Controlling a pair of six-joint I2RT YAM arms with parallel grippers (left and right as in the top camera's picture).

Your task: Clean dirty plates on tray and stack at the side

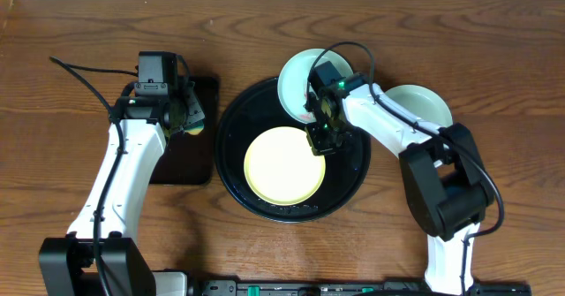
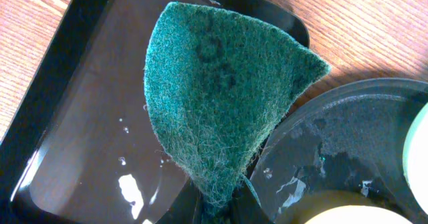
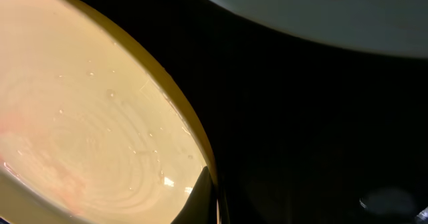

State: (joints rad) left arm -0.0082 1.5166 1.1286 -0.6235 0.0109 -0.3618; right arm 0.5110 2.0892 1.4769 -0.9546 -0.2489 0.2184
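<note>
Filling the left wrist view, a green scouring pad point(image 2: 221, 97) is fanning out from its narrow end, which the clenched left gripper point(image 1: 190, 117) is pinching above the rectangular black tray point(image 1: 190, 159) at the overhead frame's left. At centre, the pale yellow plate point(image 1: 282, 165) is lying flat, face up, in the round tray point(image 1: 231, 168), with the closed right gripper point(image 1: 320, 139) clamping its right rim. One mint plate point(image 1: 300, 79) is overlapping the tray's upper rim, and a second mint plate point(image 1: 422, 102) is sitting on the counter point(image 1: 88, 31) at right.

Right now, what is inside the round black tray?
A yellow plate lies inside the tray; a mint plate overlaps its far rim. The right gripper hides part of the yellow plate's edge.
</note>
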